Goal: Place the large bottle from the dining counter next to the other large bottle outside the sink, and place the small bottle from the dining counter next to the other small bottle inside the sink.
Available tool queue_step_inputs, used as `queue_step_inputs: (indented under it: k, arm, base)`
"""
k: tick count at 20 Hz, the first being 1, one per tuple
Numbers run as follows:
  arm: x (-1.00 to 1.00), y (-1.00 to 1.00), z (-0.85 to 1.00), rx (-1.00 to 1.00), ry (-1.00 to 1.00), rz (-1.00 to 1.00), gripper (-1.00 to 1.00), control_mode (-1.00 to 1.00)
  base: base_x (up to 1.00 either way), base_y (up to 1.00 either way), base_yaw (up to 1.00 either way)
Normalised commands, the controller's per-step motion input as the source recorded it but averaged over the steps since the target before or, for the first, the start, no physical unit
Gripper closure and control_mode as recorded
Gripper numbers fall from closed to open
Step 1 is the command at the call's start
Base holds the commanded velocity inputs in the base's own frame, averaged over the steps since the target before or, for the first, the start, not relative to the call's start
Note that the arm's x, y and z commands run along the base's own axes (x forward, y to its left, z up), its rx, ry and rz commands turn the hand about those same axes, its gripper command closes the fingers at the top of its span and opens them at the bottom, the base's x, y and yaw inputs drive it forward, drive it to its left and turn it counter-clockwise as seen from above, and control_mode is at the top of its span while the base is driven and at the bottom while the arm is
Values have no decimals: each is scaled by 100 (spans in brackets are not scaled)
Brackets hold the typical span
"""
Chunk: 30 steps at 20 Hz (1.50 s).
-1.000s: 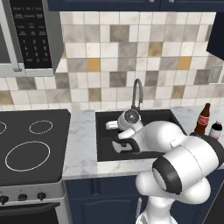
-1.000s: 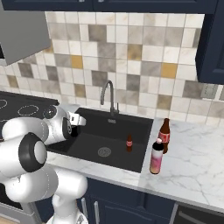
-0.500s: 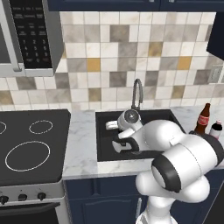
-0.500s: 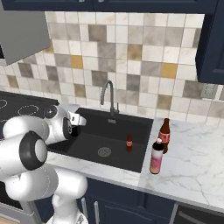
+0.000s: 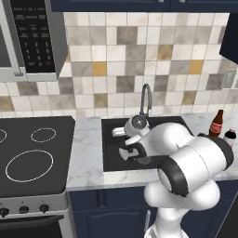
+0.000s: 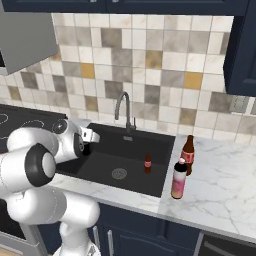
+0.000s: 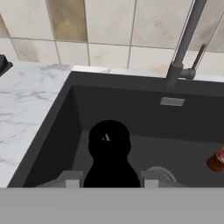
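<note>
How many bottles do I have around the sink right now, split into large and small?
Large: 2, the brown bottle and the pink bottle, both standing on the counter right of the sink.
Small: 2, the red bottle standing in the sink, and the dark bottle gripped in the claw over the sink.
Total: 4.

Left base view looks down from behind the arm's left, right base view from its right, both facing the tiled wall and sharing the sink (image 5: 139, 153) and faucet (image 6: 124, 111). Hand view sits close, peering into the basin.
</note>
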Motion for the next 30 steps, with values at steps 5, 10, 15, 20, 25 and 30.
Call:
queue_step_inputs:
  k: [5, 10, 15, 20, 25, 30]
  arm:
    - [14, 0, -19, 0, 0, 0, 100, -100]
    - [3, -5, -26, -2, 0, 0, 100, -100]
    - [0, -18, -27, -5, -2, 0, 100, -100]
    - [3, -26, -26, -3, -3, 0, 100, -100]
    - [12, -30, -23, 0, -4, 0, 100, -100]
    - [15, -37, -21, 0, -4, 0, 100, -100]
  base:
    - [0, 0, 0]
    - [0, 0, 0]
    - [0, 0, 0]
    - [0, 0, 0]
    - [0, 0, 0]
    - [0, 0, 0]
